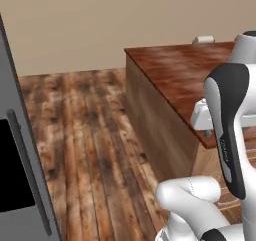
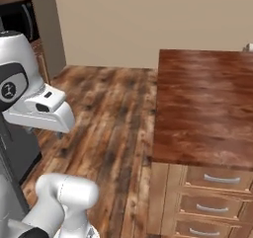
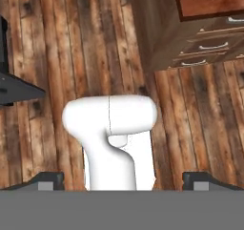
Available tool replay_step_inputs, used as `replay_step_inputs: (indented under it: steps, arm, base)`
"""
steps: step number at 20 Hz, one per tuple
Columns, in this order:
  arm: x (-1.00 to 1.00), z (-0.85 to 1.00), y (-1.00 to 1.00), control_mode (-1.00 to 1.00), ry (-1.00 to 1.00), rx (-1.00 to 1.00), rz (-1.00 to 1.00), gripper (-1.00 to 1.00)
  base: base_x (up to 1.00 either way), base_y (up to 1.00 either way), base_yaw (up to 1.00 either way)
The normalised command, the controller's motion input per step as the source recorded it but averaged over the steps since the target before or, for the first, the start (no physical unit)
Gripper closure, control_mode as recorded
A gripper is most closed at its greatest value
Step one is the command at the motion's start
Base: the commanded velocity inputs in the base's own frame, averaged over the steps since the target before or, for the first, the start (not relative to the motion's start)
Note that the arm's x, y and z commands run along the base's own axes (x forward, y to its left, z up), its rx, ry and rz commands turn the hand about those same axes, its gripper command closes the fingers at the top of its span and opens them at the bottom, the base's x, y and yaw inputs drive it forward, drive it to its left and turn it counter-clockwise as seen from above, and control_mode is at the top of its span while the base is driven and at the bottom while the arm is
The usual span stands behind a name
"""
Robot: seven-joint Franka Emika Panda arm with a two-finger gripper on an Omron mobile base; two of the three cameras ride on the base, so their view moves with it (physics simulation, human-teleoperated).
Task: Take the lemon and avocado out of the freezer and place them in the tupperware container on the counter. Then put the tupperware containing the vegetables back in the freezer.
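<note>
With its gripper (image 3: 123, 179) gaping wide and carrying nothing, the arm is facing the freezer (image 1: 20, 150) at left, where small, hard, likely slippery fruit are needing a centred pinch.

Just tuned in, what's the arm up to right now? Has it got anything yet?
Nothing is held. The gripper points down at the wooden floor with its fingers spread wide and nothing between them. The arm is tucked up over its base, standing between the freezer, at the left edge of the left base view, and the counter with its drawers. No lemon, avocado or tupperware can be made out, so no fruit has been picked up at this moment.
</note>
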Motion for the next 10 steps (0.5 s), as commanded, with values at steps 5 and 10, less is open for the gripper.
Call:
replay_step_inputs:
  steps: [5, 10]
  arm:
    - [0.00, 0.00, 0.00, 1.00, 0.00, 0.00, 0.00, -1.00]
    - [0.00, 0.00, 0.00, 1.00, 0.00, 0.00, 0.00, -1.00]
  base:
    - [1.00, 0.65, -0.05]
    - [1.00, 0.53, 0.00]
